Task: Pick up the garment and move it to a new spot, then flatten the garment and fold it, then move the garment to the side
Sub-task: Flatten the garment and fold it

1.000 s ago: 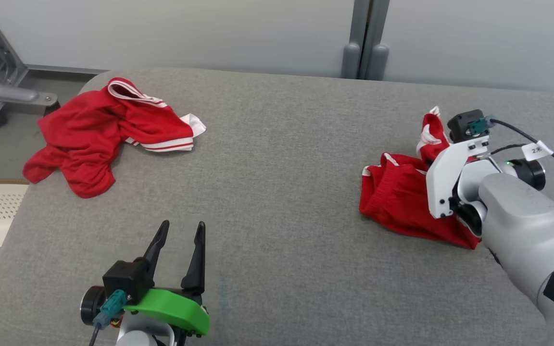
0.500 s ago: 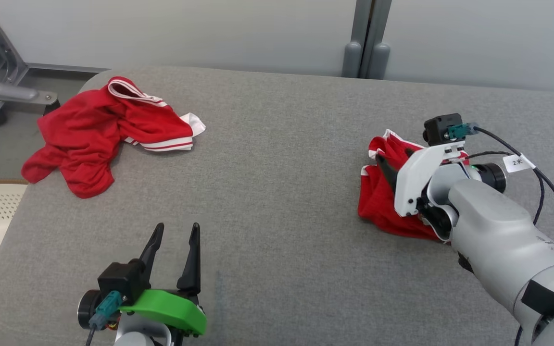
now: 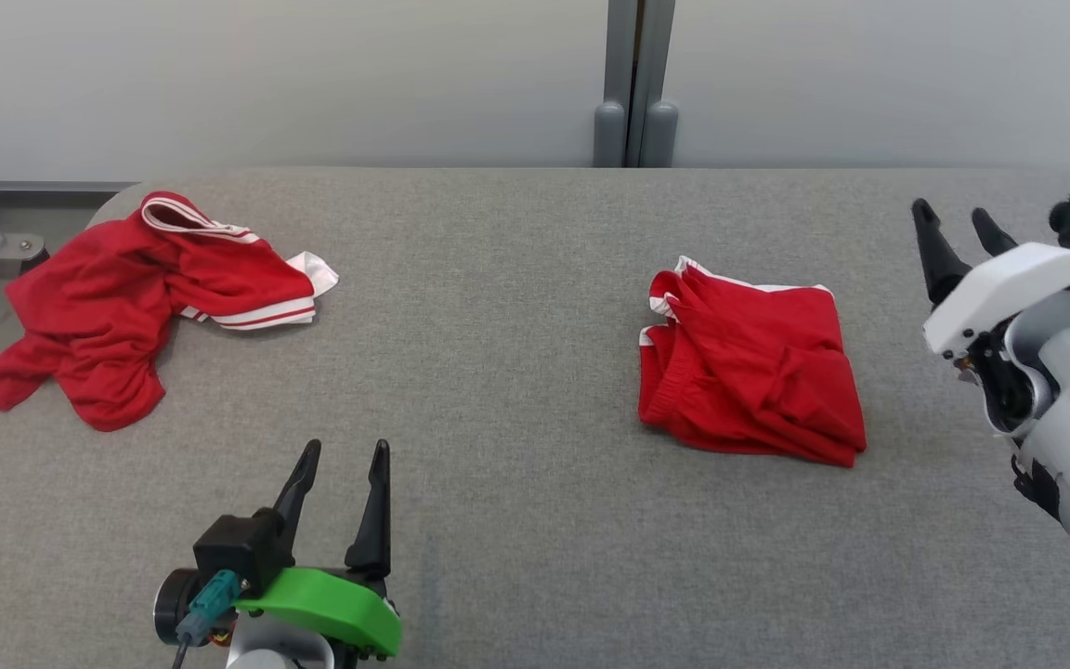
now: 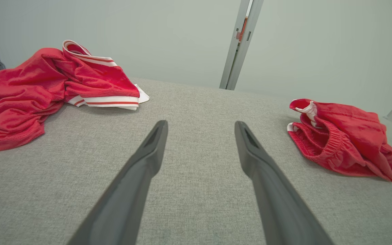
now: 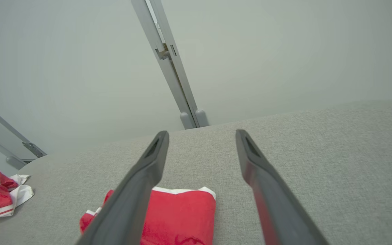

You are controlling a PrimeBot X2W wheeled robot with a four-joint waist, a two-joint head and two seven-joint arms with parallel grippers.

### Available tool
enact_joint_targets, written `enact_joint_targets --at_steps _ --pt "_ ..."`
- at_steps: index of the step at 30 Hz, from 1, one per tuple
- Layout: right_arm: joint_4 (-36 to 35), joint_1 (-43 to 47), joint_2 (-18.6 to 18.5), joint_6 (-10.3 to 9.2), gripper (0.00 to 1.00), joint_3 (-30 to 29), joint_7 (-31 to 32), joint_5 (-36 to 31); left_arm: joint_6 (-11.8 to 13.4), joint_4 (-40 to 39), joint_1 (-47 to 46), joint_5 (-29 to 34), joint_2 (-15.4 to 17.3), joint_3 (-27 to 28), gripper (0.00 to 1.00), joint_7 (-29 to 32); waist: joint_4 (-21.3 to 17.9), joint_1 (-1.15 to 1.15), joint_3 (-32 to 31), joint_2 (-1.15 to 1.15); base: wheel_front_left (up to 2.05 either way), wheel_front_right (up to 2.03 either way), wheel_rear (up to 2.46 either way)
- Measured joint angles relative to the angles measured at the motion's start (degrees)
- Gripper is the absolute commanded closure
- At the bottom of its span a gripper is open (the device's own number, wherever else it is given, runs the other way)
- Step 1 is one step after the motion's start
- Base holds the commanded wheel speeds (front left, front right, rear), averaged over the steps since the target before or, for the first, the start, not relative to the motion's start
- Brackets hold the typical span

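Folded garment: red shorts with white trim (image 3: pixel 749 372) lie in a rough folded square on the right half of the grey tabletop (image 3: pixel 516 307). The gathered waistband faces left, and neither gripper touches them.
Right gripper: the right gripper (image 3: pixel 951 212) is raised at the right edge of the head view, to the right of the folded garment and apart from it. Its two dark fingers stand wide with nothing between them. In its wrist view, the garment's white-trimmed far edge lies beneath the left finger.
Left gripper: the left gripper (image 3: pixel 346 448) hangs over the near left part of the tabletop. Its fingers are spread wide and empty, pointing toward the far side.
Crumpled garment: a second red piece with red-and-white striped bands (image 3: pixel 140 297) lies in a loose heap at the far left corner, well apart from the folded garment.
Background: a pale wall (image 3: pixel 312 84) stands behind the tabletop, with a grey post (image 3: pixel 632 84) behind the far edge.
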Motion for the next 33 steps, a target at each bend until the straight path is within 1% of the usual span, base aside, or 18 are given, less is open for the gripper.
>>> enact_joint_targets --at_steps 4,6,7,11,16,19,24,26,29,33 --pt "2.09 2.28 -0.9 0.0 0.0 -3.53 -0.01 1.44 -0.24 0.12 0.01 0.04 -0.09 -0.18 0.0 0.0 0.04 0.0 0.39 0.0 0.0 0.0 0.0" --pt "3.71 3.36 -0.52 0.0 0.0 -3.79 -0.01 1.53 -0.32 0.36 -0.01 0.04 -0.13 -0.24 0.0 0.0 0.33 0.0 0.66 0.0 0.0 0.0 0.0" --pt "4.95 3.93 -0.14 0.0 1.0 -3.42 0.92 1.46 -0.49 0.51 -0.04 0.04 -0.15 -0.3 0.0 0.0 0.54 0.0 0.79 0.0 0.0 0.0 0.0" --pt "9.4 4.64 1.71 -0.01 1.0 -2.04 6.22 1.22 -0.71 0.87 -0.36 0.03 -0.23 -0.52 0.0 0.0 1.58 0.0 1.26 0.0 0.0 0.0 0.0" --pt "10.53 5.26 4.87 0.0 1.0 -0.67 11.15 1.21 -0.74 1.25 -0.61 -0.09 -0.26 -0.6 0.0 0.0 3.49 0.0 1.78 0.0 0.0 0.0 0.0" --pt "11.01 6.14 6.83 0.0 1.0 0.1 12.46 1.25 -0.75 1.52 -0.74 -0.15 -0.29 -0.62 0.0 0.0 4.77 0.0 2.08 0.0 0.0 0.0 0.0" --pt "8.79 7.32 10.65 -0.01 1.0 1.0 9.69 1.24 -0.77 1.68 -0.79 -0.3 -0.32 -0.77 0.0 0.0 6.71 0.0 2.4 0.0 0.0 0.0 0.0" --pt "6.16 7.53 12.77 -0.01 1.0 2.34 7.86 0.6 -0.77 1.67 -0.8 -0.36 -0.32 -0.78 0.0 0.0 7.35 0.0 2.54 0.0 0.0 0.0 0.0" --pt "2.35 8.11 14.83 0.0 1.0 5.14 6.23 -0.82 -0.76 1.7 -0.81 -0.77 -0.33 -0.86 0.0 0.0 7.72 0.0 2.59 0.0 0.0 0.0 0.0" --pt "-2.2 8.92 15.59 0.0 1.0 8.6 4.22 -2.36 -0.58 1.58 -0.79 -0.88 -0.34 -0.85 0.0 -0.01 7.31 0.0 2.34 0.0 0.0 0.0 0.0"
